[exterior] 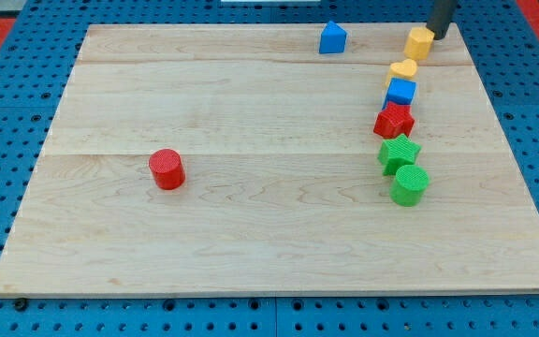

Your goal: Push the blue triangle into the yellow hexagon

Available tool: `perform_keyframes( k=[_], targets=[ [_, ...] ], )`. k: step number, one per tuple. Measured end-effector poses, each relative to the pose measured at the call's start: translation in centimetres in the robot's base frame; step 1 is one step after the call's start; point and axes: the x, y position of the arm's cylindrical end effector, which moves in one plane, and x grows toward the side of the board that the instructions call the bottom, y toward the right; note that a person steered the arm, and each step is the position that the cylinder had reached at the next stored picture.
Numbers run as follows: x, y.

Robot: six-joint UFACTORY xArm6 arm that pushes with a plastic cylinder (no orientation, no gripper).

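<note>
The blue triangle block (pixel 333 38) sits near the view's top edge of the wooden board (pixel 251 234), right of centre. The yellow hexagon (pixel 420 42) lies further to the view's right at about the same height, with a clear gap between the two. My tip (pixel 435 36) is at the hexagon's upper right side, right against it or nearly so, and far from the blue triangle. The rod runs up out of the view's top.
Below the hexagon a column of blocks runs down the view's right: a yellow heart (pixel 401 70), a blue cube (pixel 400 92), a red star (pixel 394 121), a green star (pixel 399 153), a green cylinder (pixel 409 184). A red cylinder (pixel 167 169) stands at the left centre.
</note>
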Motion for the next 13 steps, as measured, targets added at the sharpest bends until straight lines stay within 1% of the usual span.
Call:
perform_keyframes(
  k=[1, 2, 3, 5, 6, 7, 8, 9, 10, 11, 12, 13],
  targets=[
    [0.2, -3.1],
    [-1.3, -4.0],
    [-0.5, -8.9],
    [5.4, -18.3],
    [2.7, -20.9],
    [-0.3, -19.5],
    [-0.3, -15.6],
    [-0.3, -14.7],
    [2.9, -16.7],
    [3.9, -16.0],
    [3.1, -11.5],
    [2.6, -8.6]
  ],
)
